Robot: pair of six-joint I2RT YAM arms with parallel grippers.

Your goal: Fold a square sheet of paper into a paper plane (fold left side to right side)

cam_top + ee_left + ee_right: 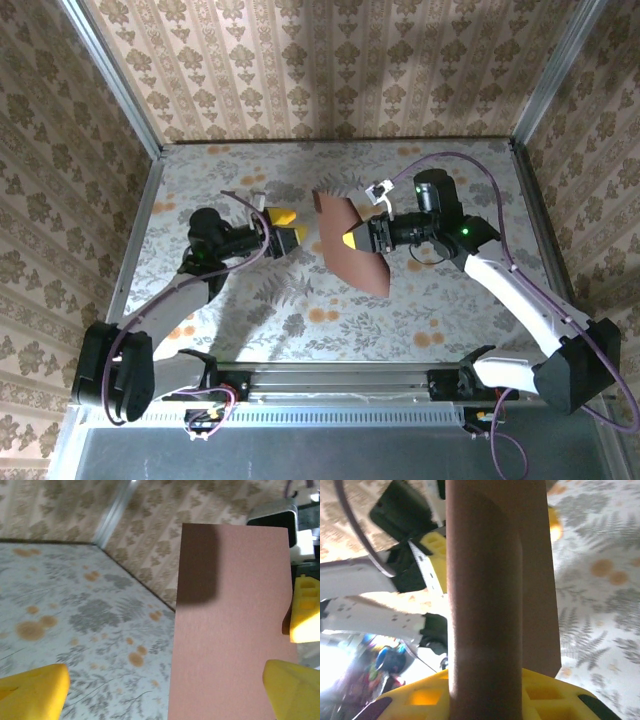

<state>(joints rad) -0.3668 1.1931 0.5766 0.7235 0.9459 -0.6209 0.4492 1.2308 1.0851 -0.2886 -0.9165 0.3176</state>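
The square sheet of paper [352,250], dark reddish-brown, hangs off the table at mid-table, bent into a curve. My right gripper [352,240] is shut on its right side. In the right wrist view the sheet [485,590] rises as a curled column between the yellow fingers [420,697]. My left gripper [286,230] is open just left of the sheet and apart from it. From the left wrist the sheet [230,630] faces me as a flat panel ahead of my spread fingers [32,690], with a right-gripper finger [306,611] at its far edge. The paper plane is out of view.
The table [420,320] has a fern print with orange blotches. Patterned walls and metal posts [150,190] close it in on three sides. A purple cable [470,165] loops over the right arm.
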